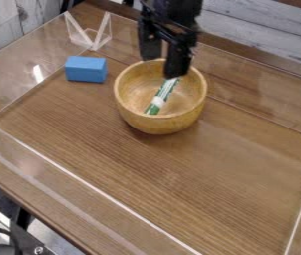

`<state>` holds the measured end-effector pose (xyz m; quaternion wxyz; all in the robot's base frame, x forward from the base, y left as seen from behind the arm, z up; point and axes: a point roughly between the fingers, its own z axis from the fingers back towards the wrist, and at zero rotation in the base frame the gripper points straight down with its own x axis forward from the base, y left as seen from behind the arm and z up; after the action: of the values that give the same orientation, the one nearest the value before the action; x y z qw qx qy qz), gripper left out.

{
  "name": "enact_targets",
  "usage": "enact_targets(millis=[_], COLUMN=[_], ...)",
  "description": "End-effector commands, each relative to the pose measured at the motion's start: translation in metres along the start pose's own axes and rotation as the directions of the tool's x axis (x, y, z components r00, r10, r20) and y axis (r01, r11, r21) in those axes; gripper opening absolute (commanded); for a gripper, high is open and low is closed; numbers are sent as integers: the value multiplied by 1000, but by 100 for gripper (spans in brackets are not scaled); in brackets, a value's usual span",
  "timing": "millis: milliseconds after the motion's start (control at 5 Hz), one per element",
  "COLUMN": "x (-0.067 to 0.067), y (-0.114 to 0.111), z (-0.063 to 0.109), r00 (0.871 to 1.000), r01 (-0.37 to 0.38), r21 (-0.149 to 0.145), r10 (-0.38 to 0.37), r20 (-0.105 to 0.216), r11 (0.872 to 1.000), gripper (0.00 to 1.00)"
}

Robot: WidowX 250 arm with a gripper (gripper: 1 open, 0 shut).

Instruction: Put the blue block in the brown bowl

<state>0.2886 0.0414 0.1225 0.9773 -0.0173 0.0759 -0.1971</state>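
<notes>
The blue block (86, 68) lies on the wooden table, left of the brown bowl (138, 116) and apart from it. A green-and-white tube (164, 96) leans inside the bowl. My gripper (162, 58) hangs over the bowl's far rim, turned so its black fingers (177, 62) look close together from this angle. The fingers stand open and hold nothing. The block is a short way to the left of the gripper in this view, and lower.
A low clear acrylic wall (20, 149) frames the table along the left and front. A clear plastic stand (87, 36) sits at the back left behind the block. Bare wood (180, 179) fills the front half of the table.
</notes>
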Motion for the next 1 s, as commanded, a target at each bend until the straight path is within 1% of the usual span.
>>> enact_targets(millis=[0,200,400,600,800], x=[-3,-1,2,7,11], y=[29,44,58,70,82], z=[17,15,12,9,5], r00=[985,954,923,896,863], r01=[164,297,382,443,503], r21=[57,77,91,100,107], r10=[-166,-299,-384,-445,-505], r20=[37,19,5,-4,-13], r11=[985,952,920,891,857], gripper=[100,100,100,100,100])
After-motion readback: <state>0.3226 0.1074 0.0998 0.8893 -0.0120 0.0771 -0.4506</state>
